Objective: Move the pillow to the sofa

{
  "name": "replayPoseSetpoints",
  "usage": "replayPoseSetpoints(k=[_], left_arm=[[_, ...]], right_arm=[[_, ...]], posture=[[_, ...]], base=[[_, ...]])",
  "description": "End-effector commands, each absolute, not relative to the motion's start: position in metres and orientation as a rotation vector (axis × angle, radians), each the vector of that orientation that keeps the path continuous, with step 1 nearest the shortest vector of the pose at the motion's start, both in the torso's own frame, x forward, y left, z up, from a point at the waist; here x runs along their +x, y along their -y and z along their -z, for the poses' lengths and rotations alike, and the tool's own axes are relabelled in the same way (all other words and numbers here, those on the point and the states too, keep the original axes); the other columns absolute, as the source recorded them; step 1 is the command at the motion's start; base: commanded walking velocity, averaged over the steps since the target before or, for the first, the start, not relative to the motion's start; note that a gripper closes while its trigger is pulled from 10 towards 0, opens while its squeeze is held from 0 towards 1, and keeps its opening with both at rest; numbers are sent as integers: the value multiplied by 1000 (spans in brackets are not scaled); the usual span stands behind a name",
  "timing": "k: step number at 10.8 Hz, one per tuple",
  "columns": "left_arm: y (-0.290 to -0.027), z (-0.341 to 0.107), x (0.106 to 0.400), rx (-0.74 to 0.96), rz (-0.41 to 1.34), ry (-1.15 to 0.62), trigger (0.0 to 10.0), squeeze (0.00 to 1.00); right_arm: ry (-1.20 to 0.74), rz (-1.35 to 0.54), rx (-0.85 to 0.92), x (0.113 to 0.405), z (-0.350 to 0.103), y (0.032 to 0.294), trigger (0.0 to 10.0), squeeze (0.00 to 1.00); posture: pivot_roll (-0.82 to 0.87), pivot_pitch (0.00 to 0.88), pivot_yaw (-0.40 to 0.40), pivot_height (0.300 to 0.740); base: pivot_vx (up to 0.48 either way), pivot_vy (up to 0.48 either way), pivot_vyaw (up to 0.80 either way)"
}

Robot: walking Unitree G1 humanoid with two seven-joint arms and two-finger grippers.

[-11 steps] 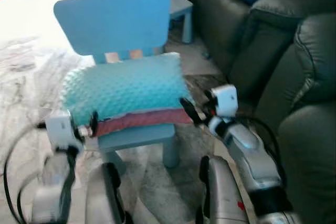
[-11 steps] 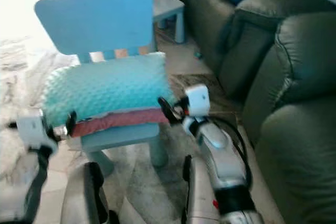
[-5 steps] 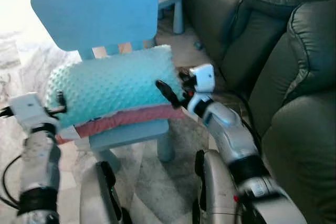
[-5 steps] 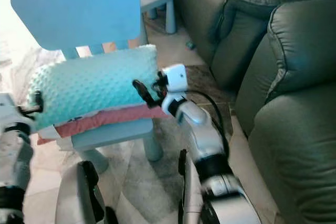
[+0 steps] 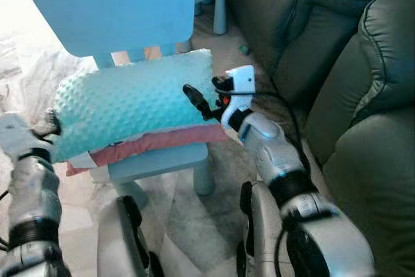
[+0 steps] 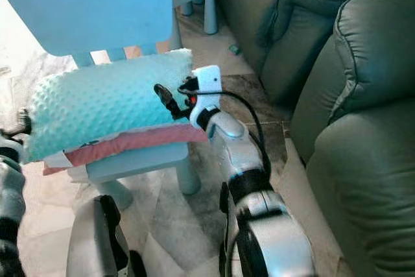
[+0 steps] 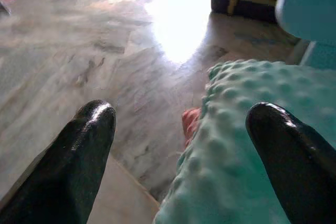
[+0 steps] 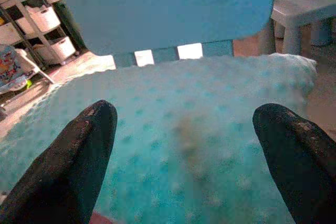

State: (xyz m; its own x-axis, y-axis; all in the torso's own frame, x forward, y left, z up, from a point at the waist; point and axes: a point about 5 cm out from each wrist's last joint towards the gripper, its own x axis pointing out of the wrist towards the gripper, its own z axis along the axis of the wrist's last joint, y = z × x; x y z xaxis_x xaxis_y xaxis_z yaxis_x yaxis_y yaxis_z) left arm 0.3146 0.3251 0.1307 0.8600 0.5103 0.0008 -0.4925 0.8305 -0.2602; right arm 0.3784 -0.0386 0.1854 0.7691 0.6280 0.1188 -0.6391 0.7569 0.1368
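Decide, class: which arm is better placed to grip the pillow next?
Probably the right. The right gripper faces the teal pillow squarely, jaws open across it; the left gripper sits at its corner, half over floor.

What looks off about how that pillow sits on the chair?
The teal pillow is wider than the blue chair seat, so both ends overhang, and its pink underside pokes out at the front. Nothing is spilled or damaged.
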Motion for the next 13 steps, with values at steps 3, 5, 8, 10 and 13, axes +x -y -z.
replayPoseSetpoints(k=[3, 5, 8, 10, 13], left_arm=[[-324, -136, 323, -391, -515, 105, 10000, 0], [-312, -141, 336, -408, -471, 112, 10000, 0], [-305, -134, 341, -425, -436, 73, 10000, 0], [-303, -139, 345, -426, -409, 91, 10000, 0], [-304, -161, 351, -377, -385, 159, 10000, 0]], right_arm=[[103, -680, 151, 383, -196, 30, 10000, 0], [112, -613, 72, 388, -195, 30, 10000, 0], [43, -534, -25, 389, -176, 36, 10000, 0], [21, -522, -99, 385, -164, 32, 10000, 0], [154, -446, -89, 397, -200, 40, 10000, 0]], posture=[[-144, 275, -10, 465], [-135, 285, -21, 465], [-120, 305, -24, 465], [-91, 322, -24, 465], [-74, 336, -26, 465]], base=[[0, 0, 0], [0, 0, 0], [0, 0, 0], [0, 0, 0], [0, 0, 0]])
